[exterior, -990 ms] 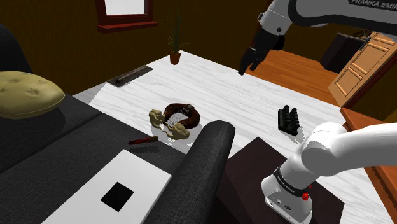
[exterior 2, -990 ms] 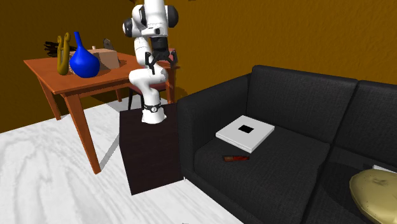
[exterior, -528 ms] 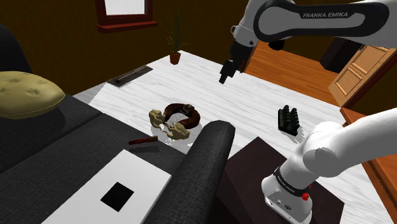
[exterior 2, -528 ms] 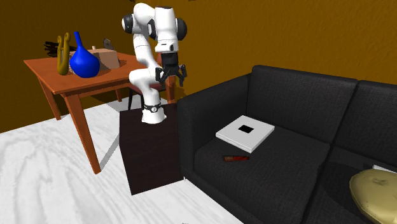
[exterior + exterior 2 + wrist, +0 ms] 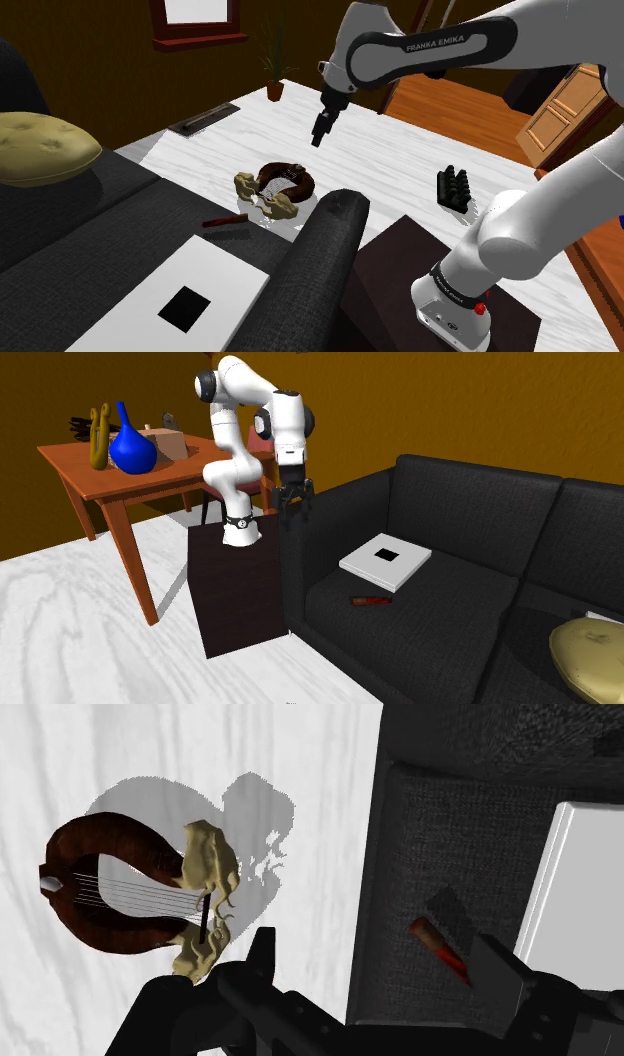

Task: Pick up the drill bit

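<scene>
We see the black tool [image 5: 320,135] hanging in the air by the end of a dark sofa [image 5: 90,215], its two fingers standing apart with nothing between them. The drill bit [image 5: 225,219] — a thin reddish stick — lies flat on the sofa seat, near a flat white box [image 5: 190,290] and well apart from the tool. We judge two risks: the arm clipping the armrest [image 5: 330,240] on the way over, or the fingers pressing the bit into the soft seat so it rolls away.
</scene>
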You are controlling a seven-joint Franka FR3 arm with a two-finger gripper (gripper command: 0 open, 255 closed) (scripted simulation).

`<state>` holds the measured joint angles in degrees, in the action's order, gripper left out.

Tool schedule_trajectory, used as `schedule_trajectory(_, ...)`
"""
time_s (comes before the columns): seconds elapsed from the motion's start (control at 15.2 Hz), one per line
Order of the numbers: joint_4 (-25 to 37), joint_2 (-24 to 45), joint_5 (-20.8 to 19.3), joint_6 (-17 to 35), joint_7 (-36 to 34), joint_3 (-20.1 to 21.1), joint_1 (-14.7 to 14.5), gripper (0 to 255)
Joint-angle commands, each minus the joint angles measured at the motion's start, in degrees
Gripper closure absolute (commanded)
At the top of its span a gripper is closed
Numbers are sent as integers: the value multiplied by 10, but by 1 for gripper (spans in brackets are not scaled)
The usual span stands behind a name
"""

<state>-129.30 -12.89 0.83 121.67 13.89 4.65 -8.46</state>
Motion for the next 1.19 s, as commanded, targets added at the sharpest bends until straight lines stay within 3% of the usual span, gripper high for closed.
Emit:
schedule_trajectory(0.0, 18, 40, -3, 18, 18, 5, -6, 0)
schedule_trajectory(0.53, 102, 200, -29, 75, 70, 30, -32, 0)
schedule_trajectory(1.12, 224, 376, -78, 104, 117, 52, -71, 0)
